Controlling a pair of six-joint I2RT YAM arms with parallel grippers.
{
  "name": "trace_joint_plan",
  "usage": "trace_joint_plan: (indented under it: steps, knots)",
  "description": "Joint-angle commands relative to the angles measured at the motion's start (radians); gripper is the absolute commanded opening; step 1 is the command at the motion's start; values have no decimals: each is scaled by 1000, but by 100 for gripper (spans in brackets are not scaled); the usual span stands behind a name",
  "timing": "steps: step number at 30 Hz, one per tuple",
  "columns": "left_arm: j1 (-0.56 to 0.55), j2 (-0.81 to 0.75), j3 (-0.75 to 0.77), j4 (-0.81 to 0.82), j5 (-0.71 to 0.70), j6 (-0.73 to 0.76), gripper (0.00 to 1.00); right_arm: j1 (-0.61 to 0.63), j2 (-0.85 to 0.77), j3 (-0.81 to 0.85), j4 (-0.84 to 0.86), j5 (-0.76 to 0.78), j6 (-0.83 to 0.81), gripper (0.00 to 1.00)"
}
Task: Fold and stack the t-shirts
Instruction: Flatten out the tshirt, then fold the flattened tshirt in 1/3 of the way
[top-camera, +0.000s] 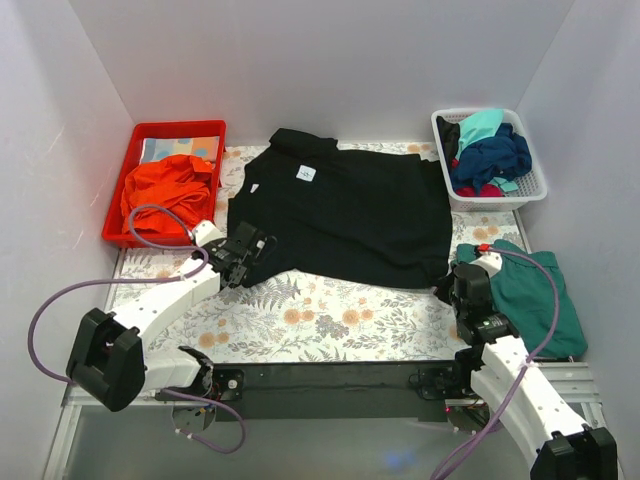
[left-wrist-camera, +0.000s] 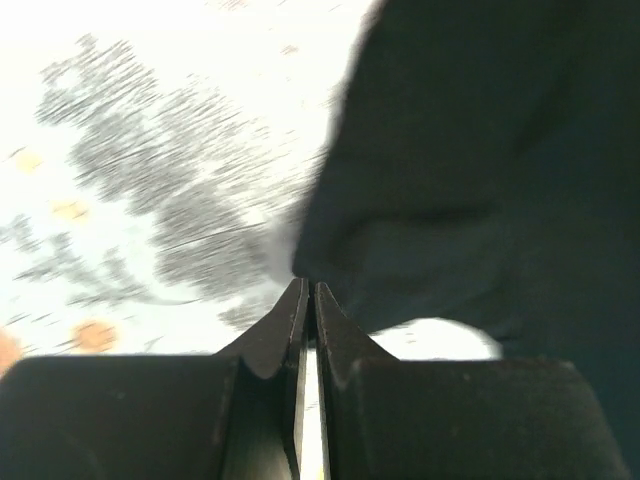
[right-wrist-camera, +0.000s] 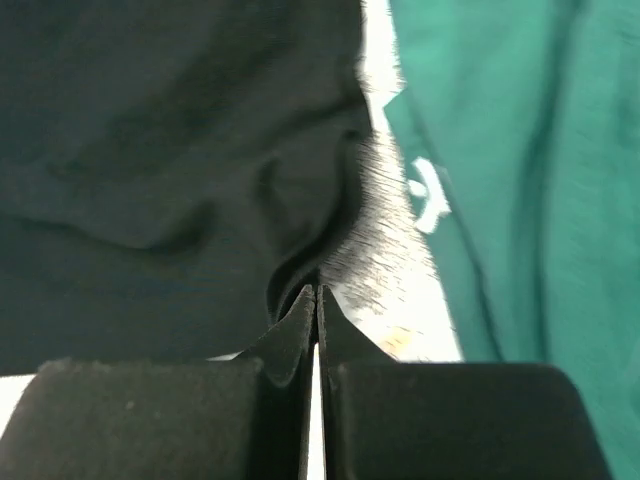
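The black t-shirt (top-camera: 340, 215) lies spread on the flowered table, with its white neck label (top-camera: 306, 173) at the back left. My left gripper (top-camera: 245, 250) is shut on the shirt's near left edge; in the left wrist view the closed jaws (left-wrist-camera: 308, 287) pinch the black cloth (left-wrist-camera: 480, 150) at their tips. My right gripper (top-camera: 452, 285) is shut on the shirt's near right corner; in the right wrist view the closed jaws (right-wrist-camera: 317, 292) hold a fold of black cloth (right-wrist-camera: 150, 150). A teal shirt (top-camera: 535, 300) lies at the right and also shows in the right wrist view (right-wrist-camera: 540, 200).
A red bin (top-camera: 178, 128) at the back left holds orange cloth (top-camera: 170, 190). A white basket (top-camera: 535, 190) at the back right holds turquoise (top-camera: 480, 125) and navy (top-camera: 495, 155) shirts. White walls enclose the table (top-camera: 330, 320).
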Motion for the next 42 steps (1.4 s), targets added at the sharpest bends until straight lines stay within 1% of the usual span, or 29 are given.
trace_joint_plan:
  steps: [1,5,6,7,10,11,15,21,24,28,31,32,33,34,35,37,38,40,42]
  knots:
    - [-37,-51,-84,-149,-30,-265,0,-3,-52,-3,-126,84,73,1]
    - [-67,-159,-85,-326,-62,-391,0,-3,-40,29,-190,115,115,1]
    - [-75,-186,-81,-356,-84,-442,0,-2,-41,29,-195,115,124,1]
    - [-78,-249,-76,-382,-96,-457,0,-3,-46,32,-208,116,133,1]
    - [-83,-343,-47,-472,-157,-528,0,-2,-72,23,-208,113,148,1]
    - [-81,-358,-41,-527,-171,-552,0,-2,-81,22,-210,115,150,1]
    - [-83,-374,-15,-623,-201,-617,0,-2,-86,23,-234,115,168,1]
    - [-83,-417,-39,-620,-156,-614,0,-2,-89,58,-300,130,205,1]
    - [-83,-429,-38,-621,-155,-606,0,-2,-100,83,-349,144,230,1]
    - [-83,-414,-22,-618,-165,-588,0,-2,-141,97,-374,152,231,1]
    - [-83,-374,-9,-563,-185,-511,0,0,-150,103,-362,152,225,1]
    - [-83,-360,-4,-501,-188,-476,0,-3,-149,109,-353,150,221,1]
    - [-83,-346,8,-480,-190,-462,0,-2,-146,112,-342,149,211,1]
    - [-83,-319,14,-453,-184,-385,0,-2,-140,117,-333,142,195,1]
    - [-83,-303,21,-342,-185,-320,0,-2,-135,126,-302,141,184,1]
    - [-84,-259,63,-296,-185,-246,0,-2,-115,135,-281,147,167,1]
    - [-83,-215,85,-240,-193,-209,0,-3,-107,140,-252,152,150,1]
    - [-81,-158,161,-242,-210,-213,0,-2,-80,158,-221,150,135,1]
    - [-81,-89,212,-233,-251,-184,0,-2,-58,178,-186,144,116,1]
